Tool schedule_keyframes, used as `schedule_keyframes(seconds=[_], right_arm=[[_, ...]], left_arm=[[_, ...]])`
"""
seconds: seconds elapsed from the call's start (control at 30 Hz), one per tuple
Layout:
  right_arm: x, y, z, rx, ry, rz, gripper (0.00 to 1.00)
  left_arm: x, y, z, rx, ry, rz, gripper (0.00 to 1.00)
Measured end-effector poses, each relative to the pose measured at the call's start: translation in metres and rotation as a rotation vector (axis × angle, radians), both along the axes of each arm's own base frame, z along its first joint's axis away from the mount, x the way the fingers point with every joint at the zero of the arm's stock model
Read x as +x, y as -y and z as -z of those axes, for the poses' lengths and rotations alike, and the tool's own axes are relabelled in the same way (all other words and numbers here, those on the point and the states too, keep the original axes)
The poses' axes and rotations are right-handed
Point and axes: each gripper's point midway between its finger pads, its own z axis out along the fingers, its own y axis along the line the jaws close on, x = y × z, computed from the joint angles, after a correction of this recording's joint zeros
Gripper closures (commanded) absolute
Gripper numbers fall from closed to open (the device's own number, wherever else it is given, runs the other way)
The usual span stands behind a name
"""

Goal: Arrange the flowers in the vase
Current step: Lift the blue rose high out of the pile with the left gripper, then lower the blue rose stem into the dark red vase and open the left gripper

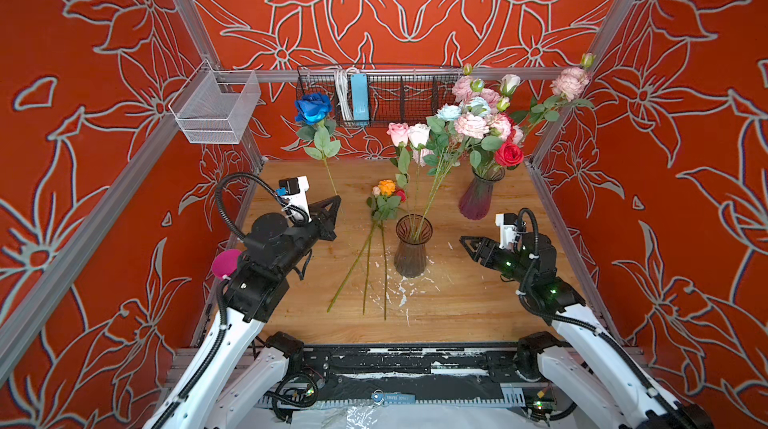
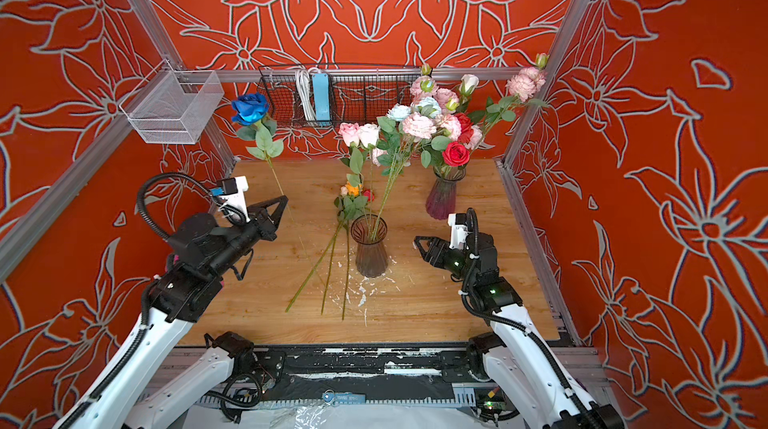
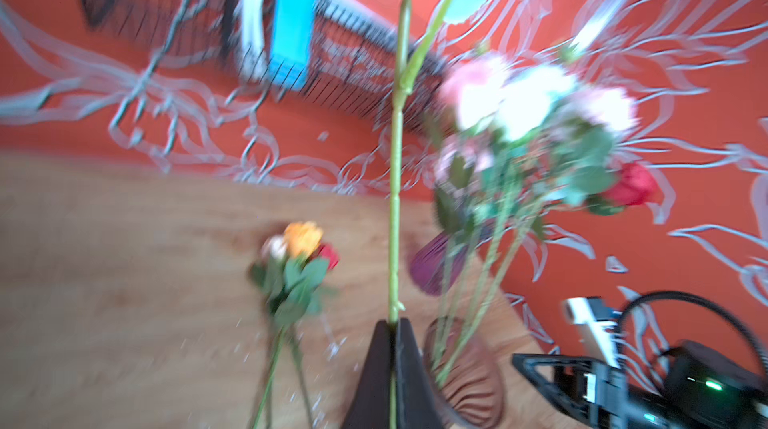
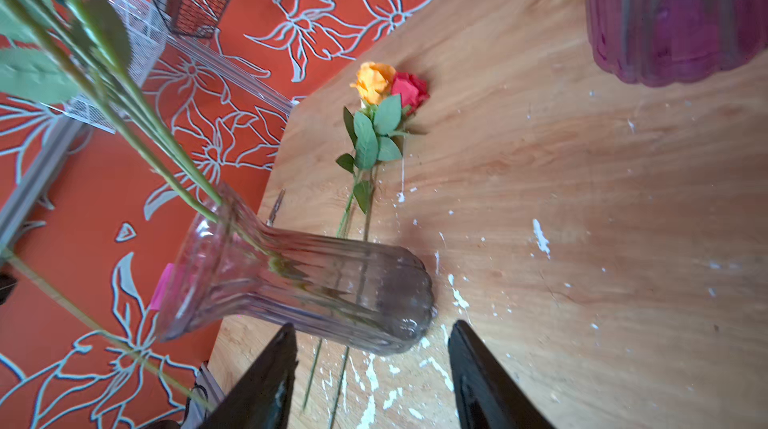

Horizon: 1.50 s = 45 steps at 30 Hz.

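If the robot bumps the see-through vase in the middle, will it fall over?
It might. The clear vase looks tall and narrow, and the long flowers in it lean to one side, so it is probably top-heavy. Its smooth ribbed glass could slide on the wooden table and would likely break if it fell.

Clear ribbed vase (image 1: pixel 412 248): upright at table centre, holding leafy stems whose pink and white blooms (image 1: pixel 409 135) lean toward 12 o'clock.
Three roses (image 1: pixel 387 190) (orange, red, pale): flat on the table just beside the vase at 10 o'clock, stems toward 7 o'clock.
Blue rose (image 1: pixel 313 107): upright at 10 o'clock, stem clamped in the left gripper (image 1: pixel 336 200).
Purple vase (image 1: pixel 480 196): upright at 2 o'clock, filled with mostly pink blooms.
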Motion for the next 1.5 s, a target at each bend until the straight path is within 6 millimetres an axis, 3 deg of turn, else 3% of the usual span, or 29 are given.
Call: schedule_keyframes(seconds=[0.1, 0.37, 0.67, 0.97, 1.13, 1.5], right_arm=[[0.003, -0.001, -0.005, 0.009, 0.008, 0.003, 0.4], [0.0, 0.002, -0.016, 0.019, 0.041, 0.017, 0.4], [0.0, 0.002, -0.02, 0.006, 0.043, 0.013, 0.4], [0.0, 0.004, -0.021, 0.002, 0.048, 0.022, 0.4], [-0.003, 0.006, -0.027, -0.003, 0.073, 0.027, 0.4], [-0.012, 0.01, -0.031, -0.019, 0.095, 0.034, 0.4]], left_arm=[[-0.01, 0.009, -0.034, 0.001, 0.094, 0.046, 1.0], [-0.016, 0.045, -0.095, 0.041, 0.204, 0.166, 1.0], [-0.027, 0.091, -0.126, 0.08, 0.277, 0.294, 1.0], [-0.012, 0.14, -0.158, 0.12, 0.352, 0.363, 1.0], [0.006, 0.151, -0.147, 0.173, 0.375, 0.328, 1.0], [0.058, 0.176, -0.072, 0.291, 0.31, 0.254, 1.0]])
